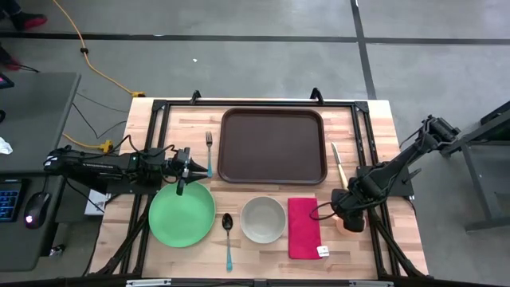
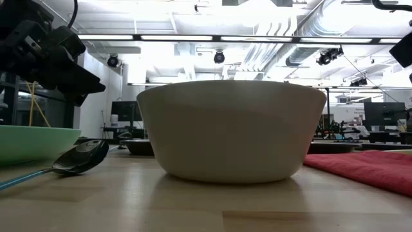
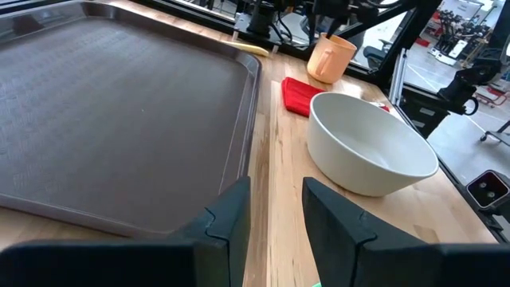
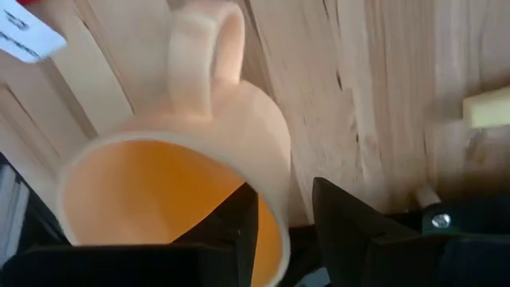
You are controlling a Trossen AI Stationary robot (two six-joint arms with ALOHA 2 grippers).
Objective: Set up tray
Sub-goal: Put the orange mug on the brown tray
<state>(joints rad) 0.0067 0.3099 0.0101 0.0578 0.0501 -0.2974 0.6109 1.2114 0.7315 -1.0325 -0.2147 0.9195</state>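
Nearest the front edge of the wooden table (image 1: 374, 119) lay a teal-handled spoon (image 1: 228, 239). Beside it stood a white bowl (image 1: 263, 219), with a green plate (image 1: 182, 214) on one side and a red napkin (image 1: 303, 227) on the other. The left gripper (image 1: 185, 169) hovered over the plate's far rim, fingers (image 3: 231, 219) a narrow gap apart and holding nothing. The right gripper (image 4: 283, 211) had its fingers astride the rim of an orange mug (image 4: 171, 175), not yet gripping it. Farther back lay the tray (image 1: 273, 146), empty and flat on the table, between a fork (image 1: 209, 151) and a pale-handled knife (image 1: 339, 163).
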